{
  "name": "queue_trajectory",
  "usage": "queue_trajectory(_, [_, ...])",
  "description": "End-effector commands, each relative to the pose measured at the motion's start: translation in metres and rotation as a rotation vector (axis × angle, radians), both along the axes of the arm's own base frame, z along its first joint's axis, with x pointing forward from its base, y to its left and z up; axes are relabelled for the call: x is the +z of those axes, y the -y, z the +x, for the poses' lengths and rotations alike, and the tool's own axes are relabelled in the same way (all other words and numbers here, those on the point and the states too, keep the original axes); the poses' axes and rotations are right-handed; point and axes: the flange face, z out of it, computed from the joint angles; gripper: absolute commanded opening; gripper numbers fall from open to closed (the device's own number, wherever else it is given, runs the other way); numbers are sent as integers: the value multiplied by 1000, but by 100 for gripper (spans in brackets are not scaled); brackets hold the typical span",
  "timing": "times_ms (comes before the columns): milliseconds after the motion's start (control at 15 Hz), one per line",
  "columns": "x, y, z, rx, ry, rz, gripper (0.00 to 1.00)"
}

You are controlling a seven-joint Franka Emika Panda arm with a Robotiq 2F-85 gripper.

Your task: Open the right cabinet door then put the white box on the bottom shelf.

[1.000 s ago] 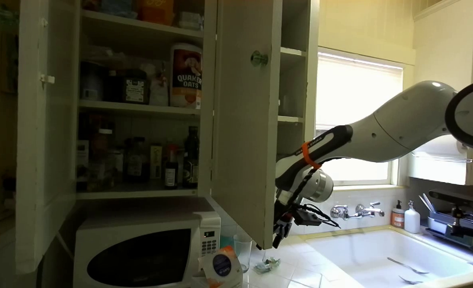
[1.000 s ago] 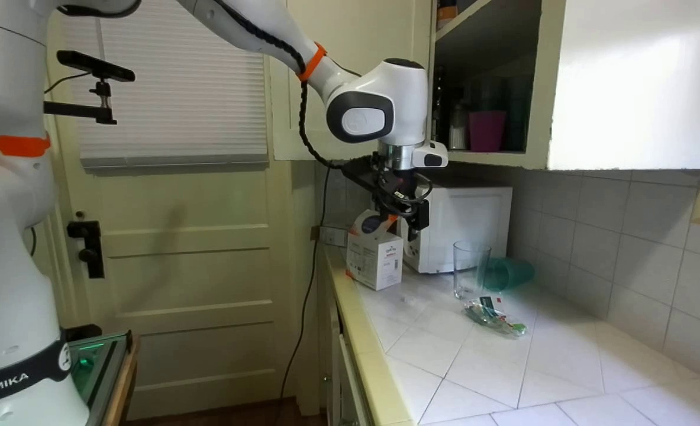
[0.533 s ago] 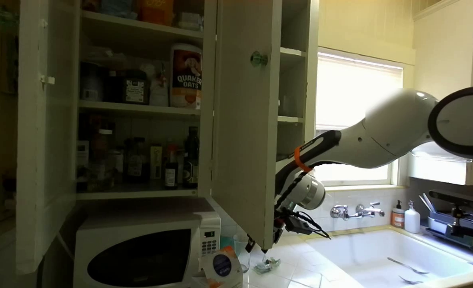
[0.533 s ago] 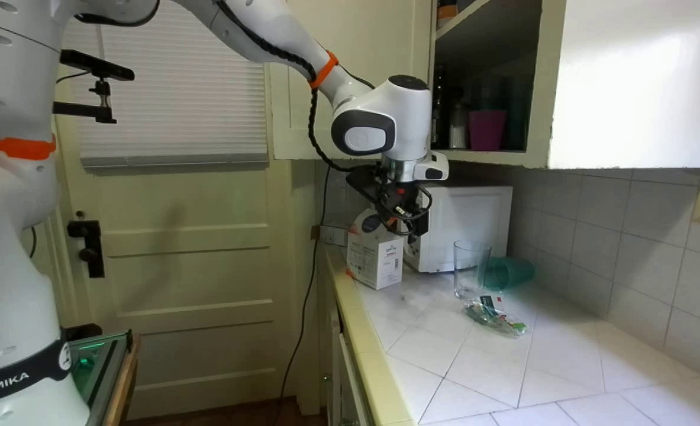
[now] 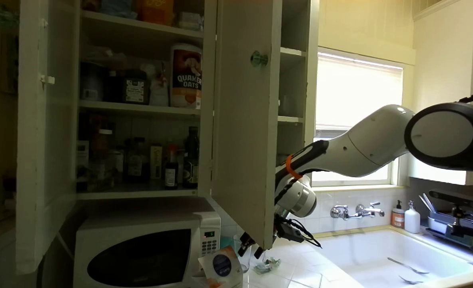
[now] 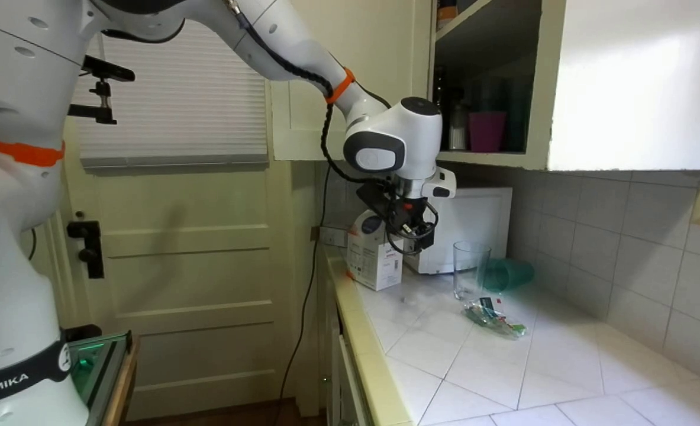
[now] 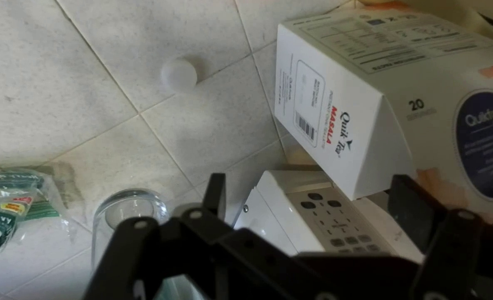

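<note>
The right cabinet door (image 5: 242, 120), with its round knob (image 5: 259, 59), stands open in an exterior view. The white box (image 6: 375, 260), a tea carton with a raised printed flap, stands on the counter in front of the microwave. It also shows large at the right of the wrist view (image 7: 321, 104). The bottom shelf (image 6: 497, 158) of the narrow compartment holds a pink cup and some dark items. My gripper (image 7: 311, 196) points down, jaws wide apart and empty, with one finger in front of the box's flap. In an exterior view the gripper (image 5: 251, 251) is partly hidden behind the door.
The microwave (image 5: 144, 240) stands behind the box. A clear glass (image 6: 471, 269), a teal cup (image 6: 508, 274) and a plastic bag (image 6: 494, 318) lie or stand nearby. A small white round thing (image 7: 179, 75) is on the tiles. The sink (image 5: 380, 256) is beyond.
The arm has come down. My gripper has shifted left towards the microwave in an exterior view, and its fingertips now show past the door's edge. The box and door have not moved.
</note>
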Motion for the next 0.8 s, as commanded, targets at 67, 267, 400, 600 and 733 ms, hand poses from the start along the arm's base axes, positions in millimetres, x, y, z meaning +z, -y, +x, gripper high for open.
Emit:
queue_trajectory(67, [-23,-3,21,17,-15,54,100])
queue_trajectory(267, [-34,-5,29,45,-13,95,100])
queue_trajectory(400, [-37,-6,34,77,-2,135,100])
queue_trajectory(600, [-39,-5,37,139,8,200,100])
queue_trajectory(733, [-43,-5,37,190,-47,257,100])
